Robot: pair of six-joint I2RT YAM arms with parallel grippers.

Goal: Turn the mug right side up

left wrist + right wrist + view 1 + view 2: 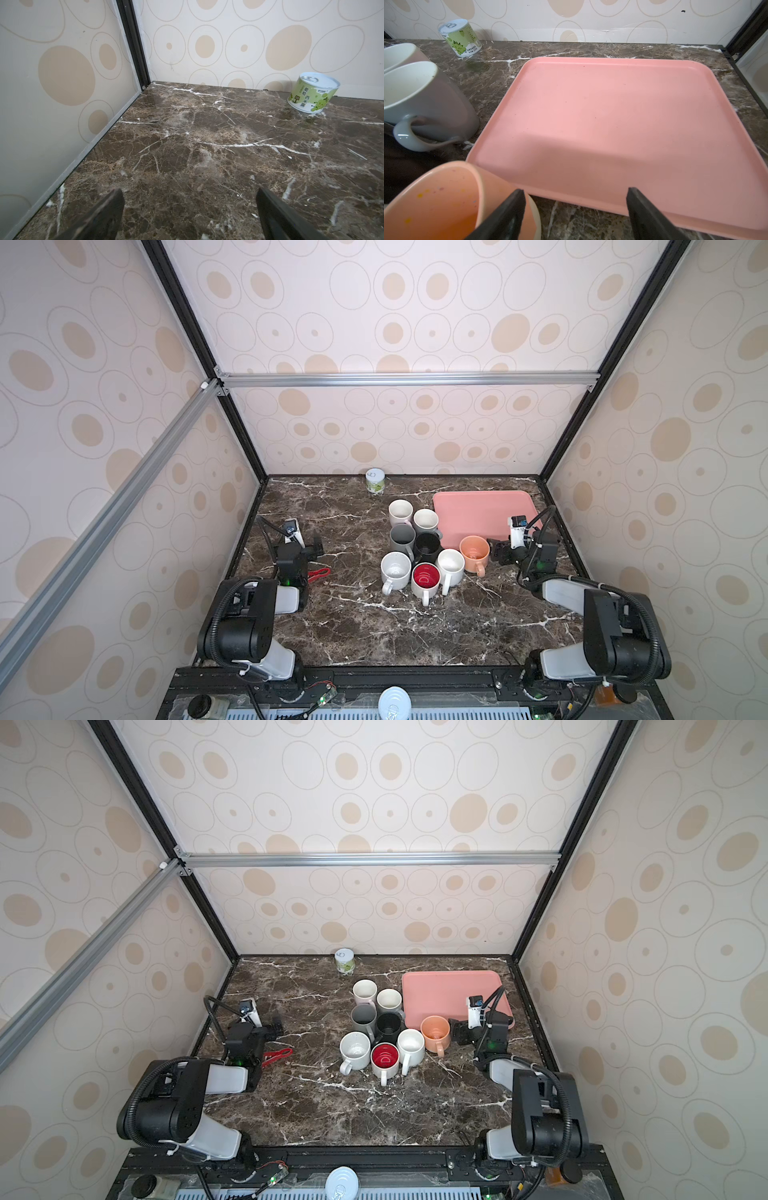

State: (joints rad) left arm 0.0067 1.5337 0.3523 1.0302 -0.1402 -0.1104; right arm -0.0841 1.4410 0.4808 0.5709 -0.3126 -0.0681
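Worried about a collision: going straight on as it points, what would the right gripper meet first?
Probably the pink tray, lying dead ahead of the right gripper; the orange mug sits off to one side.

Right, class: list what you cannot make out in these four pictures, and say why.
Orange mug, right wrist view: cut off by the frame edge, partly behind the right end effector; handle unseen.
Red item, both top views: partly hidden by the left arm; identity unclear.
Can, in a top view: lid marking too small to read.
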